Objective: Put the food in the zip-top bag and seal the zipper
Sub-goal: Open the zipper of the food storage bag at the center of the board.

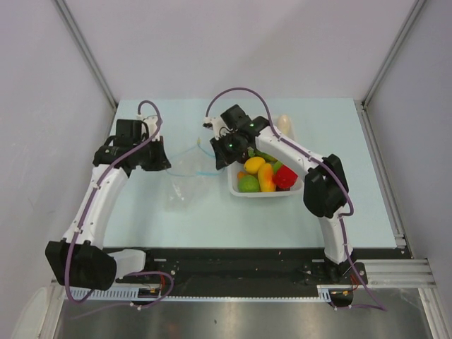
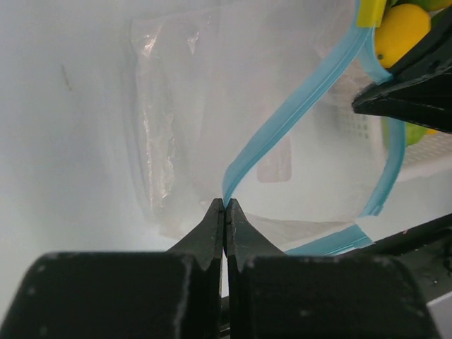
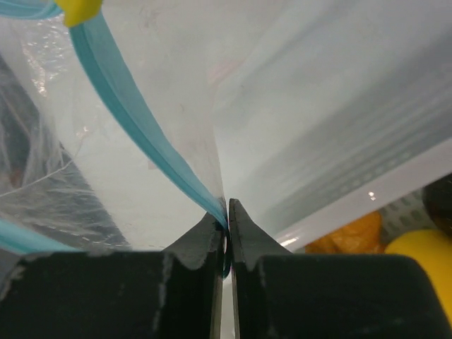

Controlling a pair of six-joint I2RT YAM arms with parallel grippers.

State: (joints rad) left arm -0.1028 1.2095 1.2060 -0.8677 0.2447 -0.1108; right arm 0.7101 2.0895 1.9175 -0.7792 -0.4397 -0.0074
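Pinching the blue zipper, the left gripper has both fingers squeezed tight on it. The right gripper is clamped on that same zipper further along, so the strip loops between them. The clear bag hangs between the grippers. The food sits piled in the white basket, just right of the bag.

A pale mint counter lies under the left end effector and right end effector. Beyond them rises a plain grey-white back wall. Outward of each stand similar side walls and slanting aluminium posts. The light is soft and even.
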